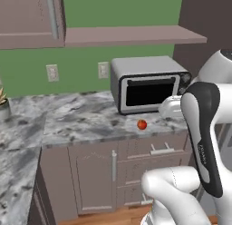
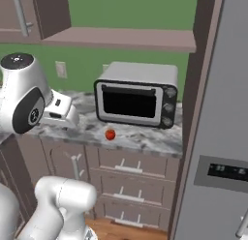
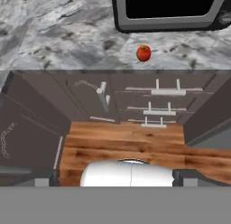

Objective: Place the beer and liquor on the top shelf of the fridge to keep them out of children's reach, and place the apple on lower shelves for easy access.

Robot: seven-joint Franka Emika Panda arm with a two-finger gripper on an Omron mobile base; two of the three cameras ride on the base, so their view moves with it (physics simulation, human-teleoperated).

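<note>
We see our white arm folded high, its hand (image 2: 62,110) raised above the grey marbled stone surface (image 1: 77,117) to the left of the grey box-shaped microwave (image 1: 147,83), and its fingers are spread. The small round red-orange apple (image 1: 142,124) sits on that surface just in front of the microwave, near the front edge and well apart from the hand. At the right stands the tall grey fridge (image 2: 218,152), its door with the dark display panel closed.

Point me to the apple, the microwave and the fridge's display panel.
apple (image 2: 110,134): right base view, middle of the red fruit on the counter.
microwave (image 2: 131,102): right base view, dark door window.
display panel (image 2: 227,172): right base view, dark strip on the grey fridge door.
</note>
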